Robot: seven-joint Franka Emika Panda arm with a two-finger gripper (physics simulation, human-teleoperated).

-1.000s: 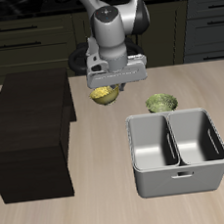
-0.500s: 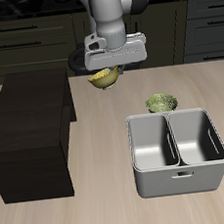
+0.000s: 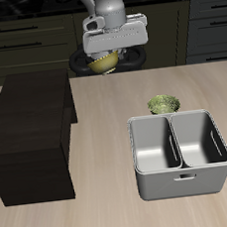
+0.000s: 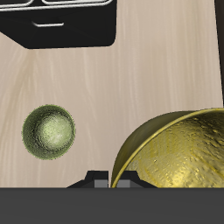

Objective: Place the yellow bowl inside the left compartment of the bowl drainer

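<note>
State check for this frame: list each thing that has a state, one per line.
Pincer: shut on the yellow bowl, raised well above the table.
Yellow bowl: held in the air, tilted, not yet in the drainer.
Green bowl: upright on the table, behind the drainer.
Drainer: both compartments hold nothing.
Dark cabinet: resting on the table, untouched.

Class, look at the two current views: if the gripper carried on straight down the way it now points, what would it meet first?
Probably bare table. The gripper holds the yellow bowl high near the table's back; the wrist view shows plain wood beneath, with the olive-green bowl off to one side. Depth is uncertain.
</note>
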